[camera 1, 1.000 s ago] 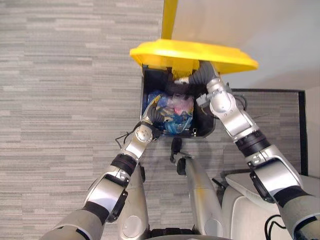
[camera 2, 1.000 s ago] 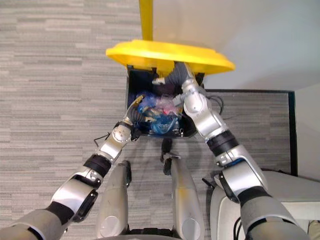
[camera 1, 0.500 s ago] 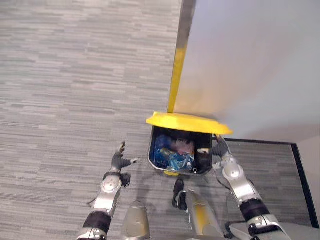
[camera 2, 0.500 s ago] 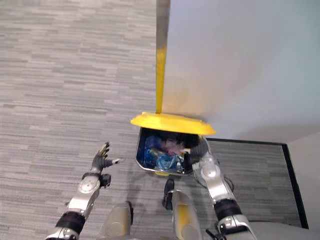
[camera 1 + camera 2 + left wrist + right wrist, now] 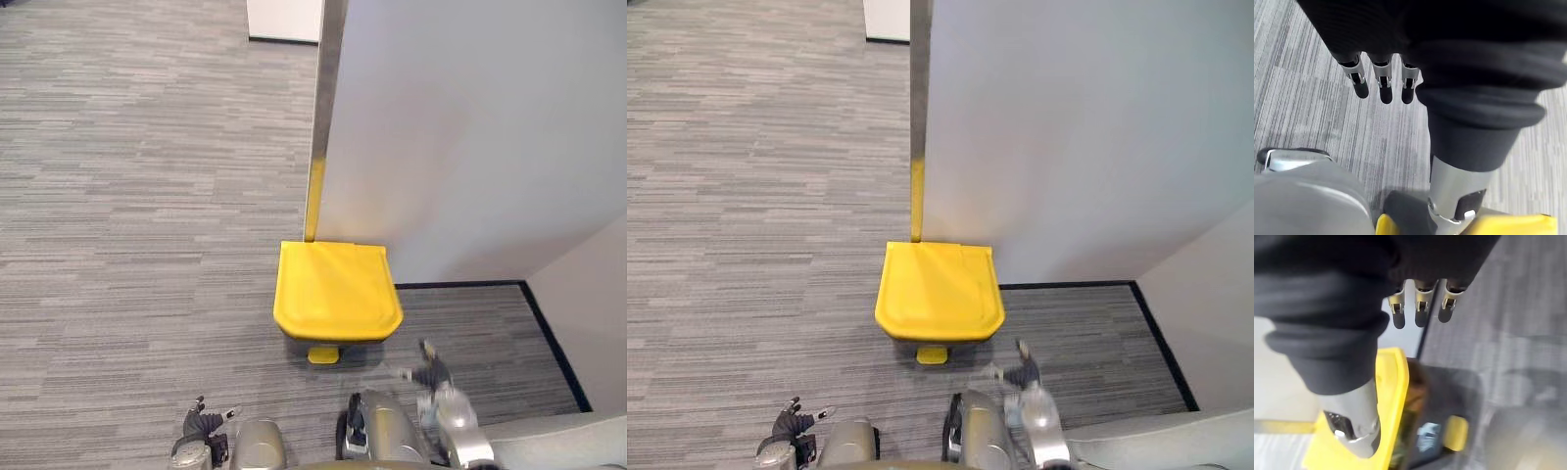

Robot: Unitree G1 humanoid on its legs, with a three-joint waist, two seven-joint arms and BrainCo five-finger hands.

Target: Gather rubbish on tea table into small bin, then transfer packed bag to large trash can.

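Note:
The large trash can (image 5: 336, 291) stands against the wall with its yellow lid down, so the bag inside is hidden. A yellow foot pedal (image 5: 321, 354) sticks out at its front. My left hand (image 5: 201, 428) hangs low over the carpet, left of the can, fingers (image 5: 1380, 83) straight and holding nothing. My right hand (image 5: 428, 372) hovers just in front and right of the can, open and empty, its fingers (image 5: 1418, 308) straight above the lid's edge (image 5: 1393, 396) and the pedal (image 5: 1458, 433).
A grey wall panel (image 5: 460, 137) rises behind the can, ending in a metal corner post (image 5: 321, 117) with a yellow lower part. A black skirting strip (image 5: 549, 333) runs along the right. Grey carpet (image 5: 137, 215) spreads wide to the left.
The can's lid has dropped from raised to flat, hiding the bag. Both hands have pulled back out of the can and down. The camera has lifted, showing more floor and wall.

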